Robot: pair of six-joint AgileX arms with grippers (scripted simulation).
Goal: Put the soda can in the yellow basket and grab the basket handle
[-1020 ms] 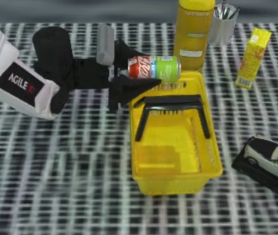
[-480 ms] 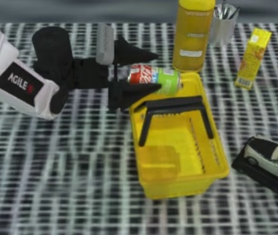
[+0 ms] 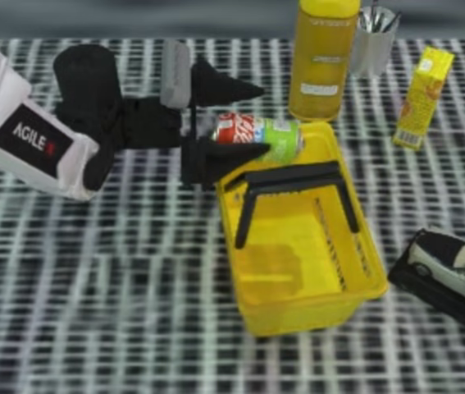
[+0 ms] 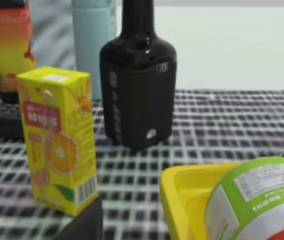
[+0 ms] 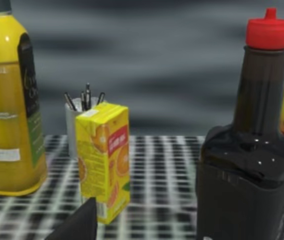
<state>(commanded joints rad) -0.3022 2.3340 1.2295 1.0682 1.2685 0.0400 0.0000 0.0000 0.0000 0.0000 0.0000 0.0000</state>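
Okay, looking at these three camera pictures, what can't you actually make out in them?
- Right pincer: not in the top view; its wrist view shows only a dark corner at the edge.
- Soda can: cut off by the left wrist view's edge; in the top view the left pincer covers part of its red end.
- Toy car: cut by the top view's right edge.
- Yellow basket floor under the basket handle: partly hidden.

A tall yellow bottle (image 3: 324, 56) stands at the table's far edge, a silver pen cup (image 3: 375, 39) just right of it. An orange juice carton (image 3: 423, 97) stands farther right. A dark toy car (image 3: 450, 277) lies near right.
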